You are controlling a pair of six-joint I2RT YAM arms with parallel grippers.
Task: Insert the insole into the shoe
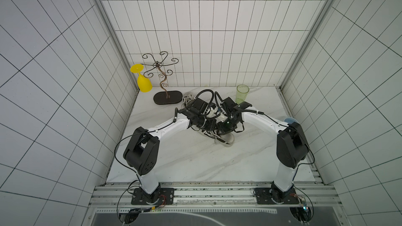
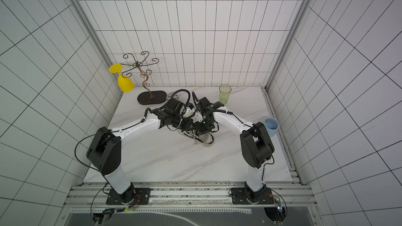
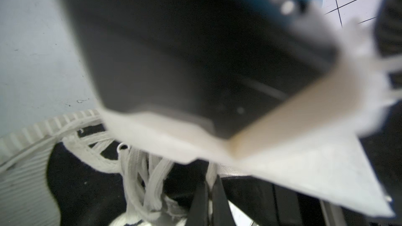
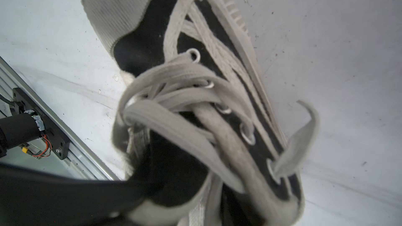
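Both arms bend inward over the marble table (image 1: 195,161). The left arm (image 1: 165,126) and right arm (image 1: 261,119) meet above a black-and-white shoe (image 1: 225,141), whose pale end pokes out toward the near side. At the back left, a scrolled metal rack (image 1: 167,98) carries a yellow goblet (image 1: 144,83) upside down. A green cup (image 1: 242,93) stands upright behind the right wrist.

— What sort of place was it?
— A robot lab's test cell. Grid-lined white walls (image 1: 206,29) boxed in a marble-look table (image 1: 185,159), and two robot arms (image 1: 165,125) were bolted to a metal rail (image 1: 213,194) at 6 o'clock.
— Anything homely?
— Only props: a wire stand (image 1: 167,98) at 11 o'clock, a green cup (image 1: 242,94) at 1, a shoe (image 1: 226,141) mid-table.
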